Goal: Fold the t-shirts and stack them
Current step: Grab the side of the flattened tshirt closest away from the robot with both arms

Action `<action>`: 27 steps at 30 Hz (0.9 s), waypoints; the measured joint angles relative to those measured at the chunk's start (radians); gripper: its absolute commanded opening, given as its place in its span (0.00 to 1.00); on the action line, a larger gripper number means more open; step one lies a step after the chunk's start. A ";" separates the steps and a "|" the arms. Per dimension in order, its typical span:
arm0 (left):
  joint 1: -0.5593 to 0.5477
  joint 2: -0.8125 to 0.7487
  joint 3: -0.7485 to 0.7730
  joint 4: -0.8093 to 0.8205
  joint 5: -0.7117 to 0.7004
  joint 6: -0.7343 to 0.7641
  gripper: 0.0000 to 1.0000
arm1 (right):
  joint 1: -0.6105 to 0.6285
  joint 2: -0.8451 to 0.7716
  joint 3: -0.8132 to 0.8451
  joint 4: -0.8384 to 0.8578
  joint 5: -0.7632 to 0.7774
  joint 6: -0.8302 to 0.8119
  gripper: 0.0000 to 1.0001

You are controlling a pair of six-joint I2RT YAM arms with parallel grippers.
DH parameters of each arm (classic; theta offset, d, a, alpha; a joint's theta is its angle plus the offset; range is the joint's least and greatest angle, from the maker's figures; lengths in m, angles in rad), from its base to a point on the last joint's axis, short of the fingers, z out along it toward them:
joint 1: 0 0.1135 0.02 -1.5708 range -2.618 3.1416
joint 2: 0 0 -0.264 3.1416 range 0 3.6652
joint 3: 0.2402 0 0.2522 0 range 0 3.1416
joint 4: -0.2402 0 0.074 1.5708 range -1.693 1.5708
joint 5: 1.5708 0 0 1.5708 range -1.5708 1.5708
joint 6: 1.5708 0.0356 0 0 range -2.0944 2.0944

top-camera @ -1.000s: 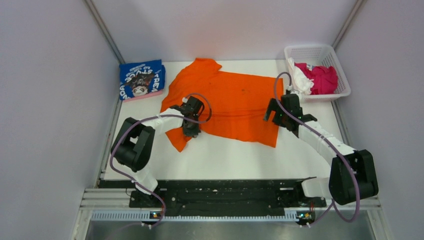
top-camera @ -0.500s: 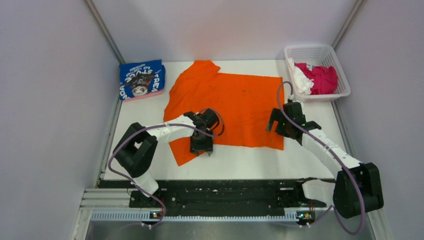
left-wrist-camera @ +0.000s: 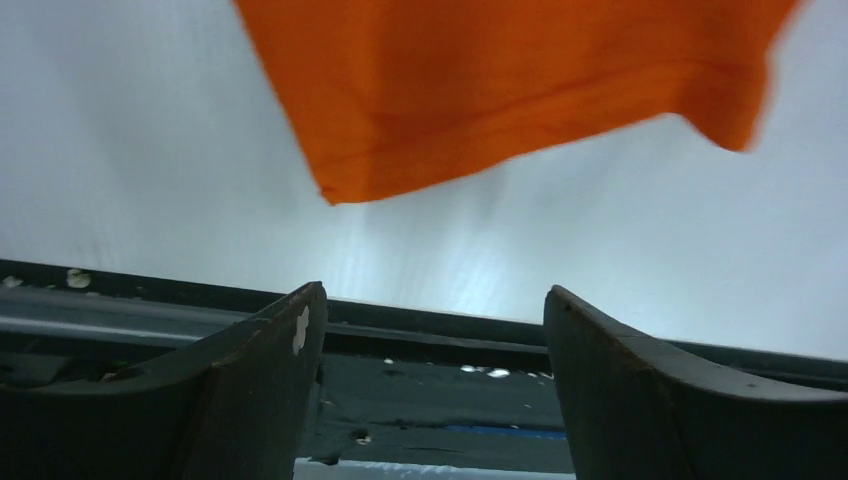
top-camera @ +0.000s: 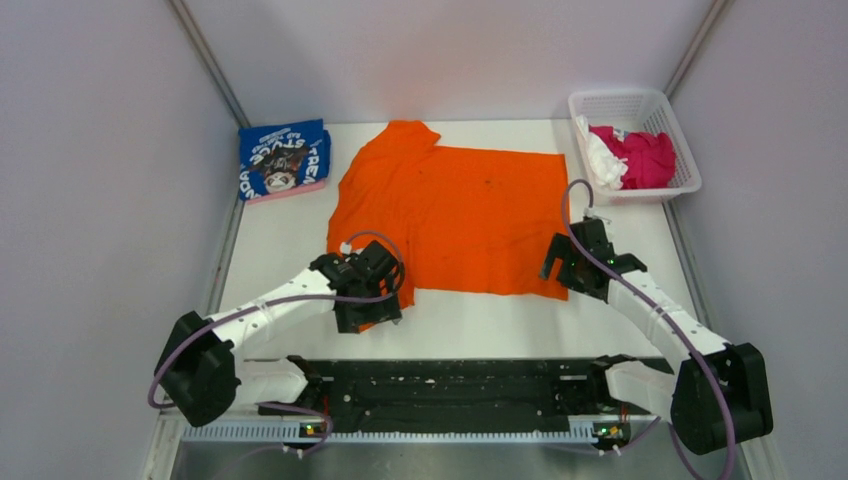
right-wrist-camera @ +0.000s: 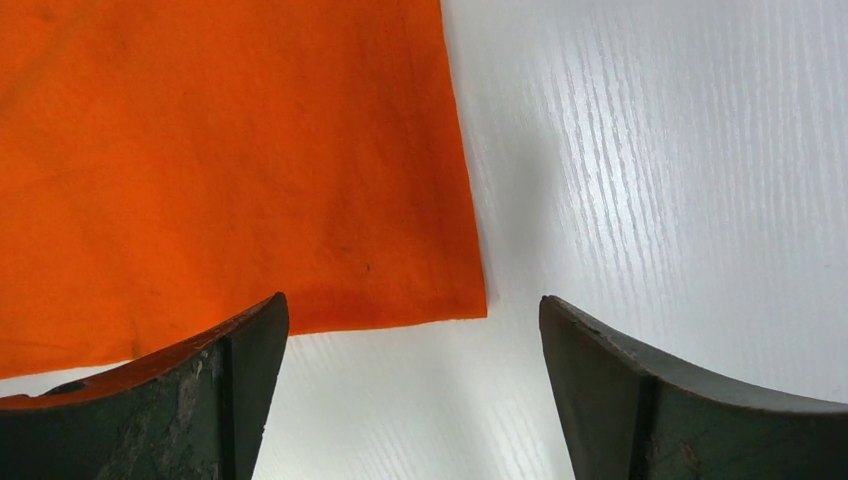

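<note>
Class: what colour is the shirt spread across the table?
The shirt is plain orange; clearest in top external view.

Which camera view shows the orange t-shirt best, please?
The top external view: almost the whole orange t-shirt lies spread flat on the table. The left wrist view catches only a hemmed end; the right wrist view only one hemmed corner.

Extends left arm [top-camera: 265, 308] low toward centre, left hand [top-camera: 366, 318] jaws spread wide, gripping nothing. Bends right arm [top-camera: 660, 310] inward, right hand [top-camera: 566, 270] likewise agape, empty.
</note>
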 measured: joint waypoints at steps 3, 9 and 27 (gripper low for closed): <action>0.059 0.000 -0.093 0.018 -0.026 -0.022 0.70 | 0.000 0.000 -0.032 0.026 -0.001 0.026 0.88; 0.154 0.032 -0.172 0.167 -0.033 -0.023 0.48 | 0.000 -0.002 -0.108 0.096 0.000 0.074 0.72; 0.187 0.023 -0.185 0.218 0.023 -0.027 0.00 | 0.000 0.055 -0.157 0.238 0.006 0.142 0.14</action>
